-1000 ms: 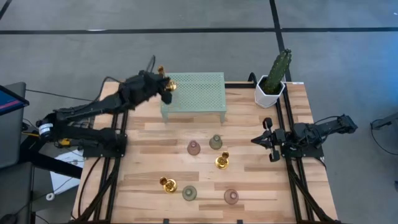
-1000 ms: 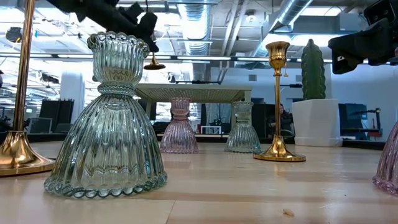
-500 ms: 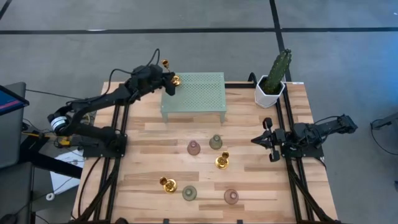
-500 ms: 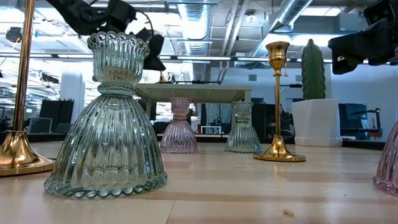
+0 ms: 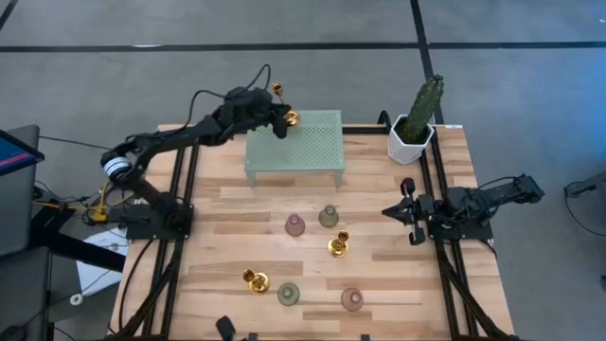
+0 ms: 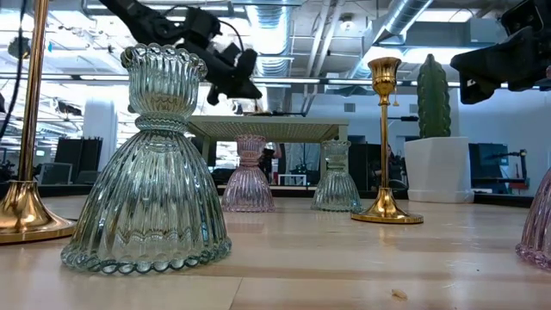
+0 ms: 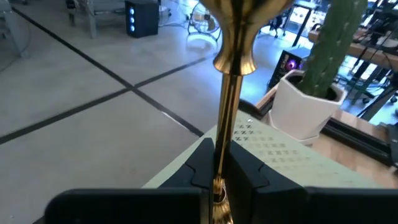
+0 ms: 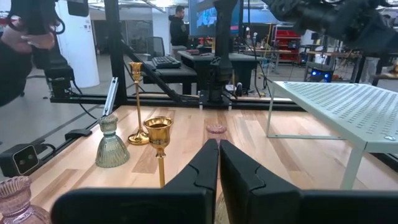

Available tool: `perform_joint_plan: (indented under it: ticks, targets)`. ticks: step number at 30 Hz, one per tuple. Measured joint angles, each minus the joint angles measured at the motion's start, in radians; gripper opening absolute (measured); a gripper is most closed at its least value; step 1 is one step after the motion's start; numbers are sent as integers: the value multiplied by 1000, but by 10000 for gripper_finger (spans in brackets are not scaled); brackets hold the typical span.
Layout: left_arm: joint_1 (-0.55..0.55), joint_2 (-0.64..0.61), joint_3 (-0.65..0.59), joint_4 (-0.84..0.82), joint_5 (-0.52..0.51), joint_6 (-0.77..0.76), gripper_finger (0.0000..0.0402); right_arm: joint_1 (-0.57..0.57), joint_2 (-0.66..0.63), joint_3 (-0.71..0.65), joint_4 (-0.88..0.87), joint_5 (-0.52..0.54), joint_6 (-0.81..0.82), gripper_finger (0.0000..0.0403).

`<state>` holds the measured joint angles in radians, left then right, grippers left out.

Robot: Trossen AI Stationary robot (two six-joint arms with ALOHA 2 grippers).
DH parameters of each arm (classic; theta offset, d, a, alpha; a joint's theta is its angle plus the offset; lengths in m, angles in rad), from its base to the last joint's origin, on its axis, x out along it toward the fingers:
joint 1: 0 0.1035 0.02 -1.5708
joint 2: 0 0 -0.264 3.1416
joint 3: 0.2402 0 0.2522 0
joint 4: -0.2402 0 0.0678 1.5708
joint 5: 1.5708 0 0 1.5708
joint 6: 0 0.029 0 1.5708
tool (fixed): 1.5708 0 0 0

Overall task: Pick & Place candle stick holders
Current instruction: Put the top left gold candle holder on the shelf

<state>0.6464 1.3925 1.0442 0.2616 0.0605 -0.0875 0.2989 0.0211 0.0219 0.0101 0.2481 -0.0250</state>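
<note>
1. The left end effector [image 5: 281, 117] is up over the back left corner of the mint green stand [image 5: 303, 142], its fingers clamped tight on the thin stem of a gold candle holder [image 5: 287, 116].
2. From the left wrist view, that gold candle holder's stem runs up from between the two dark fingers [image 7: 202, 163], with the perforated top of the stand right beneath it and the cactus in its white pot [image 7: 311, 106] further off.
3. The right end effector [image 5: 396, 212] waits at the right edge of the bench [image 5: 218, 265], fingers pressed together with nothing between them.
4. Out on the bench sit the rest: a pink holder [image 5: 295, 224] and a green holder [image 5: 329, 216] side by side in the middle, with a gold holder [image 5: 338, 245] just in front of them.
5. Nearer the front edge are another gold holder [image 5: 256, 280], a second green holder [image 5: 289, 294] beside it, and a second pink holder [image 5: 352, 299] off to the right.
6. The cactus stands at the back right corner.
</note>
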Motion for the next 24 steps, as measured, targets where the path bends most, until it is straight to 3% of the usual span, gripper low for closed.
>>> perform_joint_plan:
  ticks: [24]
  targets:
    - [-24,51,13,1,-47,26,18,0,0,0,0,12,0,8]
